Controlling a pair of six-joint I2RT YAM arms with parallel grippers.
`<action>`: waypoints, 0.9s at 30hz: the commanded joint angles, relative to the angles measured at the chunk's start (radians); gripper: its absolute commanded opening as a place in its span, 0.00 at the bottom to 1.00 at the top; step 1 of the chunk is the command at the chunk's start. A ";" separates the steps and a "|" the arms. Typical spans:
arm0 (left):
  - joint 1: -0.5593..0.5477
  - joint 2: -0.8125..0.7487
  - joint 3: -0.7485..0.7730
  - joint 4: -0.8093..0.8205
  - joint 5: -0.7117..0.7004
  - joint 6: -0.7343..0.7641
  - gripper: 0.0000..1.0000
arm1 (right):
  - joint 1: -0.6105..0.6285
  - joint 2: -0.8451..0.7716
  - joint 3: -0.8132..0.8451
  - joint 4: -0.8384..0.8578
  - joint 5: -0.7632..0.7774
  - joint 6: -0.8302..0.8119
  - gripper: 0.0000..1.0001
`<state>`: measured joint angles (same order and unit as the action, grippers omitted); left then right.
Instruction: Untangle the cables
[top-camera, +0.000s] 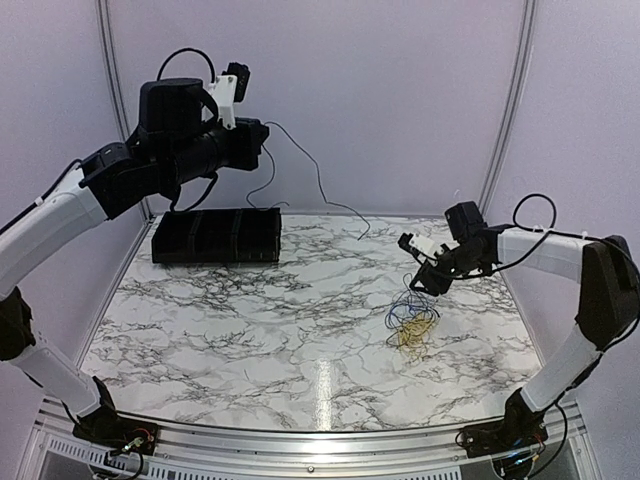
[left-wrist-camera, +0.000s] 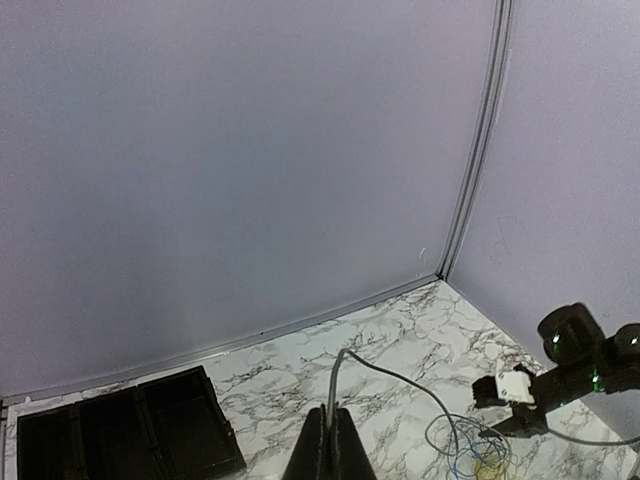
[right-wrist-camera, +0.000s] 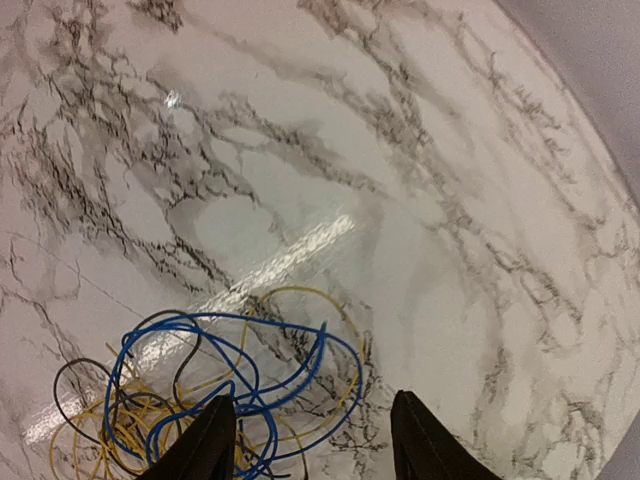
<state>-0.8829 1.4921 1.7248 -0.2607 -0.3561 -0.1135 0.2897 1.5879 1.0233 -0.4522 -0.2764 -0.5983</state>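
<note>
The cables lie in a tangle (top-camera: 412, 320) of thin blue, yellow and black loops on the marble table at the right. My right gripper (top-camera: 428, 287) hovers just above it, open and empty. In the right wrist view the blue wire (right-wrist-camera: 230, 350), the yellow wire (right-wrist-camera: 300, 297) and the black wire (right-wrist-camera: 70, 375) lie below and left of the open gripper (right-wrist-camera: 315, 445). My left gripper (top-camera: 262, 140) is raised high at the back left, shut on a thin grey wire (top-camera: 320, 180) that hangs down toward the table. In the left wrist view this wire (left-wrist-camera: 400, 380) arcs from the shut gripper (left-wrist-camera: 333, 425) toward the tangle (left-wrist-camera: 475, 450).
A black compartmented tray (top-camera: 215, 237) stands at the back left of the table, also in the left wrist view (left-wrist-camera: 110, 430). Pale walls with metal posts close the back and sides. The right arm (left-wrist-camera: 560, 375) reaches in from the right.
</note>
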 joint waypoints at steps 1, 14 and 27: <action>0.004 -0.016 -0.048 -0.004 -0.016 -0.050 0.00 | -0.007 -0.077 0.154 -0.136 -0.028 -0.055 0.56; 0.160 -0.002 -0.129 -0.052 -0.108 -0.228 0.00 | -0.006 -0.128 0.464 -0.322 -0.053 -0.056 0.62; 0.388 0.092 -0.047 -0.081 -0.093 -0.120 0.00 | -0.006 -0.230 0.317 -0.300 -0.055 -0.111 0.62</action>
<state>-0.5404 1.5433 1.6192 -0.3161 -0.4450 -0.3008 0.2893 1.3678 1.3750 -0.7414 -0.3283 -0.6888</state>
